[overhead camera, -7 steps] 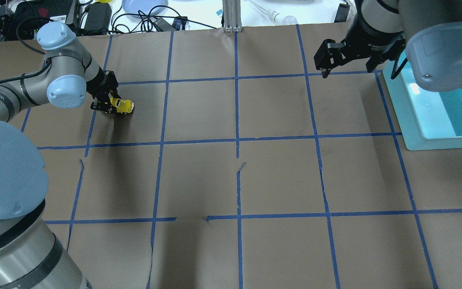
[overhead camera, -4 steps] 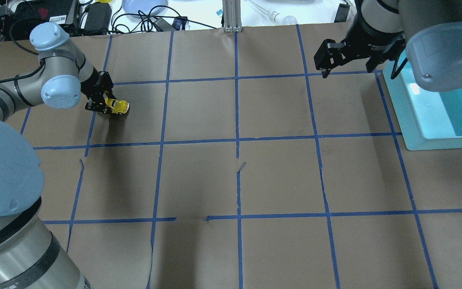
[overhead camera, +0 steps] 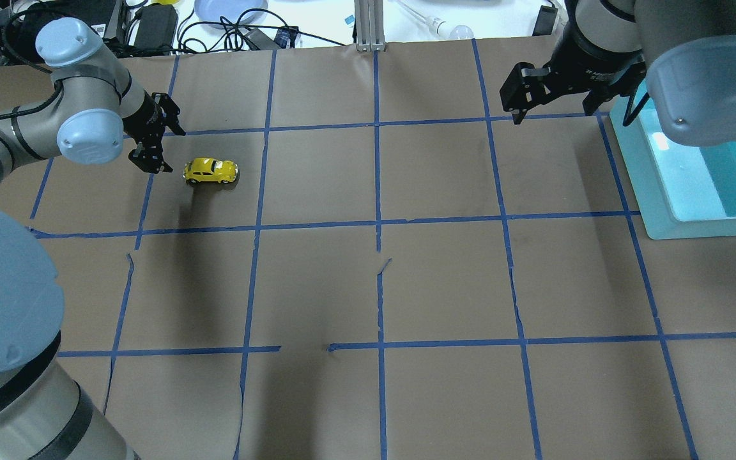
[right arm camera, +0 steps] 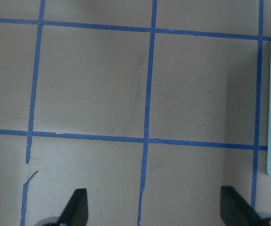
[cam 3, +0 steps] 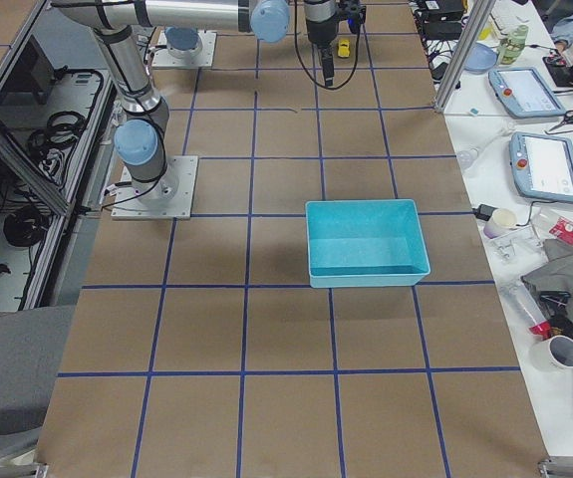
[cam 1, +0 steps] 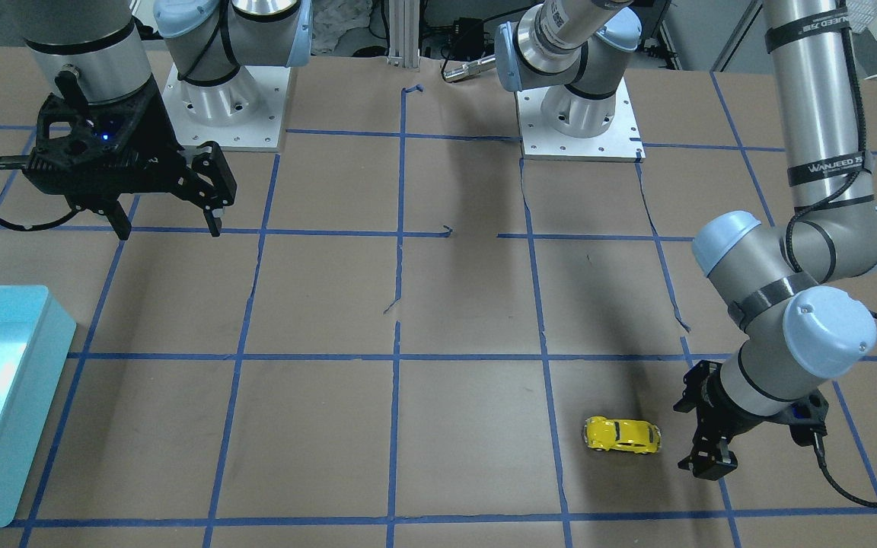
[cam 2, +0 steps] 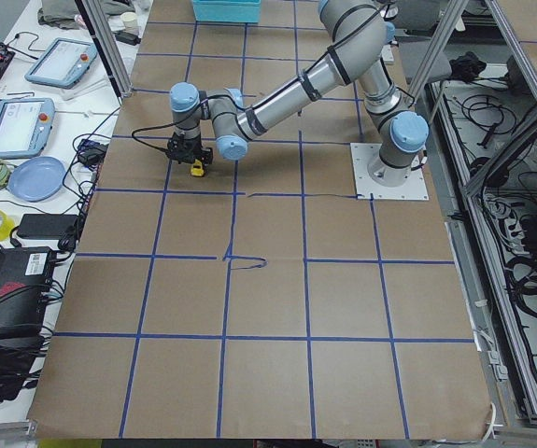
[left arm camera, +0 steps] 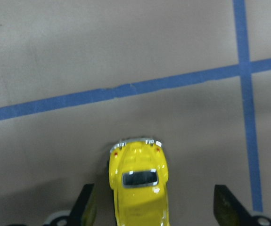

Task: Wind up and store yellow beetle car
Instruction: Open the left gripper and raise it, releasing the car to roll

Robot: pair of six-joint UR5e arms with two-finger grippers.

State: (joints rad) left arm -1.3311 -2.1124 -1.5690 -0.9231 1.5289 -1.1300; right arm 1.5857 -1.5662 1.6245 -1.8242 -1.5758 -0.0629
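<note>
The yellow beetle car [overhead camera: 210, 170] stands on its wheels on the brown paper at the far left of the table, free of any gripper. It also shows in the front view [cam 1: 622, 434] and the left wrist view [left arm camera: 138, 186]. My left gripper [overhead camera: 162, 142] is open and empty just left of the car, not touching it. In the left wrist view its fingers [left arm camera: 85, 208] flank the car's near end with a gap on each side. My right gripper [overhead camera: 571, 118] is open and empty, hovering at the far right beside the teal bin [overhead camera: 662, 217].
The teal bin [cam 1: 27, 380] stands open at the table's right edge; its inside looks empty in the right side view [cam 3: 361, 271]. Blue tape lines grid the brown paper. Cables, a blue plate and gear lie beyond the far edge.
My left gripper opened, let go of the car and moved up. The car now stands free, a little further right. The right arm has not moved.
</note>
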